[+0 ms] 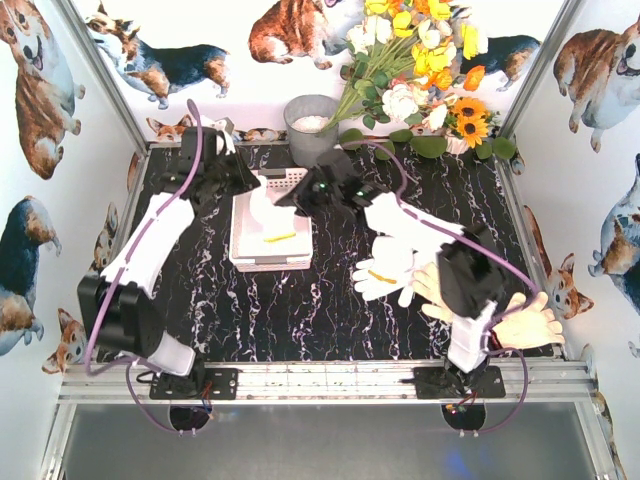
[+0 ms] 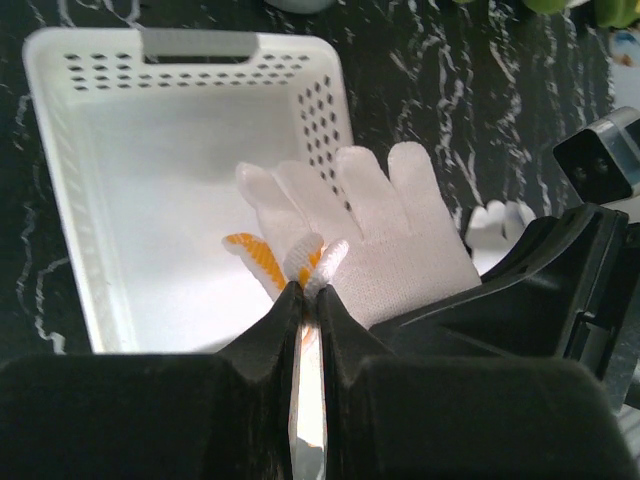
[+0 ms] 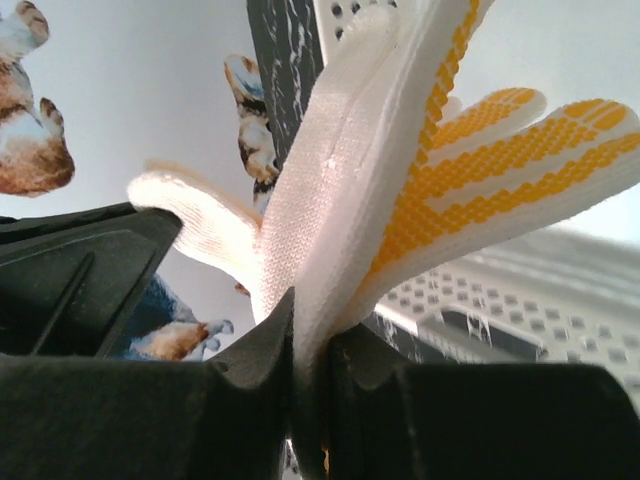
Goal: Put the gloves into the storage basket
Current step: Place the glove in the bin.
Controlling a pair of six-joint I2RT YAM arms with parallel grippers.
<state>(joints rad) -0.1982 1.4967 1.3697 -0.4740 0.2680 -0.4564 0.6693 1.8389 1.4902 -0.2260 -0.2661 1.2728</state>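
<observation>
Right hand pinches the yellow-dotted glove, its length pointing away toward basket.

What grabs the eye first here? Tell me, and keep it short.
Both grippers are pinched shut on gloves. The left gripper holds a white glove by its orange-striped fingers over the storage basket, and the right gripper holds up a yellow-dotted glove. At the back stands a bright bouquet, and corgi prints cover the walls.
</observation>
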